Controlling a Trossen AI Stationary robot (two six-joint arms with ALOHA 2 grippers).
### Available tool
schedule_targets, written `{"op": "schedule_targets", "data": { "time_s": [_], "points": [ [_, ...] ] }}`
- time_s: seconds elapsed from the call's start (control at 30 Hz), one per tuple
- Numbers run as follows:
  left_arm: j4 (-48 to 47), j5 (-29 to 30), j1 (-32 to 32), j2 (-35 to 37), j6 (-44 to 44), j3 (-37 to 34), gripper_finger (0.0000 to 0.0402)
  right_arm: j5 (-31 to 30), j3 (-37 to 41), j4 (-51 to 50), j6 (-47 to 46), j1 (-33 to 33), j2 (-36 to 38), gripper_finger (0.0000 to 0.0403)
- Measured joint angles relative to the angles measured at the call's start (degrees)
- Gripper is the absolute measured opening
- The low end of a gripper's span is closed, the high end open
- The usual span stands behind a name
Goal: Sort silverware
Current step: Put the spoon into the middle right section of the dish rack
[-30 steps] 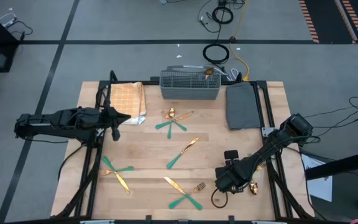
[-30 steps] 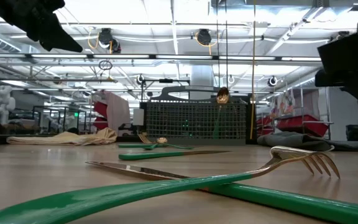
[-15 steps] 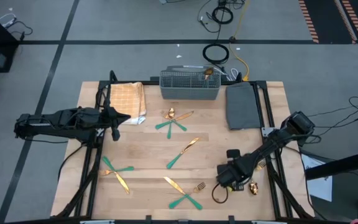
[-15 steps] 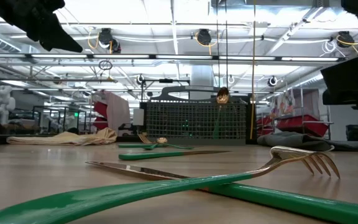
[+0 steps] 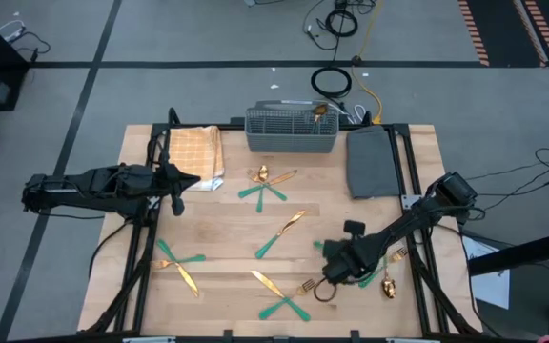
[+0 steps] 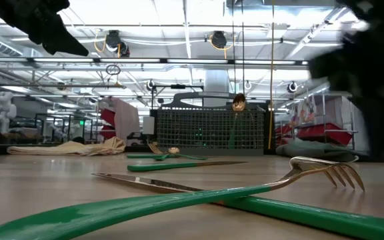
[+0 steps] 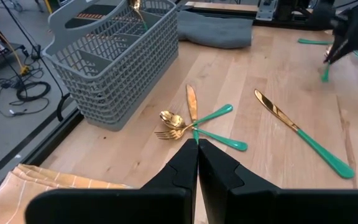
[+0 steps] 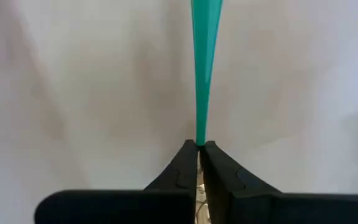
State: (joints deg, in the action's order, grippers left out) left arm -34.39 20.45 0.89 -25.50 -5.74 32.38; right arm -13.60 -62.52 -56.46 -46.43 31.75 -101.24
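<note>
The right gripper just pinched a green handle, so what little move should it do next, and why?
Probably lift it a little, straight up. The right gripper is shut on a teal handle, low over the table, while the grey cutlery basket sits at the far edge. Raising it first should clear the fork lying nearby.

The high view looks straight down on the whole pale wooden table (image 5: 227, 219). The low view sits at table height, very near a gold fork with green handle (image 6: 312, 175), facing the grey slotted plastic basket (image 6: 209, 129). The left wrist view looks obliquely across the same basket (image 7: 114, 56). The right wrist view looks closely along a teal handle (image 8: 202, 68).
</note>
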Motion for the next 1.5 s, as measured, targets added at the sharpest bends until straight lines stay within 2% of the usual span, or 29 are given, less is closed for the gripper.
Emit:
{"op": "schedule_targets", "data": {
  "time_s": [0.13,0.27,0.33,0.43,0.6,0.8,0.87,1.03,1.17,1.5],
  "points": [
    [0.02,0.0,0.0,0.02,0.0,0.0,0.0021,-8.91,-7.91,-9.63,-2.04,-1.57,0.03,0.0001],
    [0.02,0.0,0.0,0.02,0.0,0.0,0.0021,-22.6,-17.06,-20.82,-4.52,-5.73,0.07,0.0],
    [0.01,0.0,0.0,0.01,0.0,0.0,0.0021,-28.51,-21.83,-25.48,-4.03,-8.33,0.14,0.0],
    [0.02,0.0,0.0,0.0,0.0,0.0,0.0021,-34.32,-28.26,-32.77,0.47,-13.66,0.16,0.0],
    [0.02,0.0,0.0,0.0,-0.02,0.0,0.0021,-38.38,-34.5,-33.25,20.05,-24.6,0.22,0.0],
    [0.07,0.0,-0.01,0.02,-0.04,0.0,0.0021,-46.41,-35.96,-33.64,47.1,-36.71,-2.53,0.0],
    [0.01,0.0,0.0,0.0,-0.04,0.0,0.0021,-51.44,-36.07,-33.59,56.55,-39.19,-3.76,0.0],
    [0.02,0.0,0.0,0.02,-0.04,0.0,0.0021,-71.27,-36.11,-30.78,79.46,-42.86,-9.16,0.0],
    [0.0,0.6,0.0,0.0,0.0,0.0,0.0021,-72.04,-37.13,-28.09,86.11,-43.5,-13.33,0.0],
    [0.02,1.22,-0.01,0.02,0.11,0.0,0.0021,-73.77,-37.11,-27.77,83.92,-47.64,-21.67,0.0]
  ]
}}
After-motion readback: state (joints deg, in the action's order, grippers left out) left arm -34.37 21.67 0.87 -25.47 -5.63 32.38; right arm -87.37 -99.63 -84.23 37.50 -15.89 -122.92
